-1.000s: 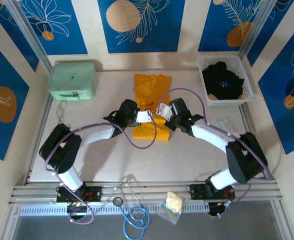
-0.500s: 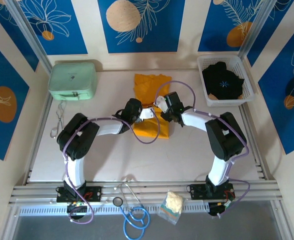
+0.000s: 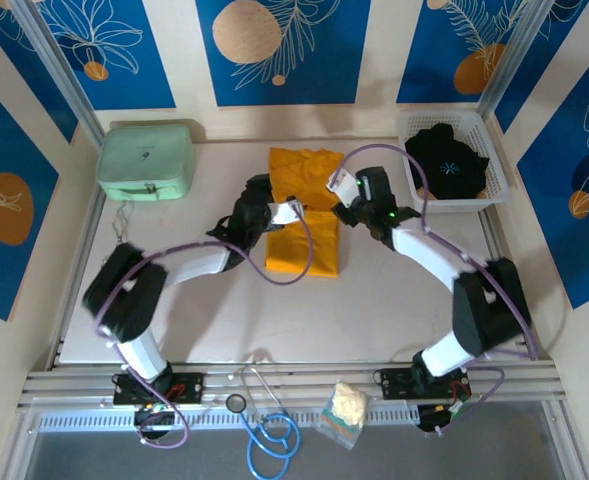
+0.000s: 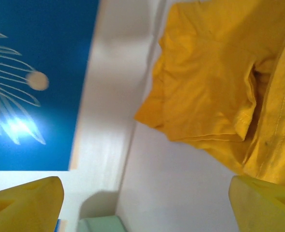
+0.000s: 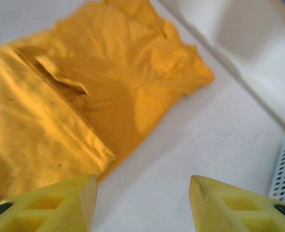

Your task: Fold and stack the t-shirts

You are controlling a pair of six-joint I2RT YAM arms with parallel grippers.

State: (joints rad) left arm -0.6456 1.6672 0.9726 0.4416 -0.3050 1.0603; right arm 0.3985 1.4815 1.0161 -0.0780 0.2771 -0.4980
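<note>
Probably best to treat the plain orange-yellow cloth t-shirt (image 3: 304, 225) as limp, light and quick to wrinkle, with no stiffness to lean on. Pinch at a hem edge or corner through every layer, never mid-panel. Lies flat on the pale counter (image 3: 364, 310), well left of the white slatted plastic basket (image 3: 496, 195), partly narrowed into a strip. Runs lengthwise parallel to the basket's side walls: broader rumpled end level with the basket, folded end past its near rim. Cannot tell which end holds the neck. Note the left gripper (image 3: 286, 208) at the shirt's edge away from the basket and the right gripper (image 3: 342, 187) at the edge toward it, both with fingers apart and holding nothing. Inside the basket, find the black cloth t-shirt with a light-blue starburst print (image 3: 446, 160), heaped unfolded.
</note>
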